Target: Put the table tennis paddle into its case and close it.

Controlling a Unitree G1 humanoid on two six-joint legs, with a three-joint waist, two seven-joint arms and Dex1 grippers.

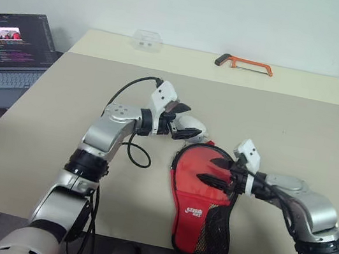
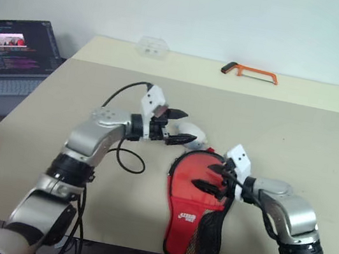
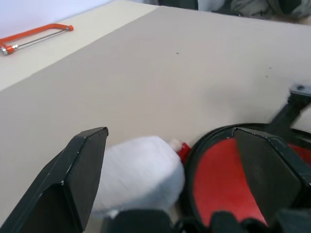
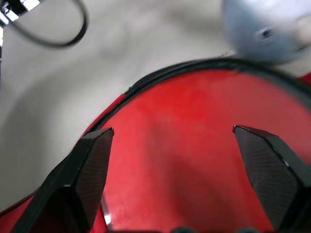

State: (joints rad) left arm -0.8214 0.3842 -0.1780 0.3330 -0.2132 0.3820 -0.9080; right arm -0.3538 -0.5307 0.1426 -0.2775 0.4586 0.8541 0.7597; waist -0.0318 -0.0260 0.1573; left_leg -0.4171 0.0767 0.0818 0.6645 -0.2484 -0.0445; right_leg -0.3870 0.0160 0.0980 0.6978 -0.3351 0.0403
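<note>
Just beyond the case's [image 1: 200, 199] rounded top, the left gripper [image 1: 186, 122] hung with fingers spread, grasping nothing. Below and right of it lay the case, red face up on the table [image 1: 285, 132]. The right gripper [image 1: 214, 171] hovered over that face, spread wide and empty. I could not tell whether the paddle was inside. Closing seemed the step; next, find the zip pull.

Beige table [image 1: 286, 126] carries red case [image 1: 200, 199], orange hacksaw [image 1: 245, 64], perhaps a clear box [image 1: 147, 40].

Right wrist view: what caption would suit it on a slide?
Open right end effector poised over the red case.
</note>
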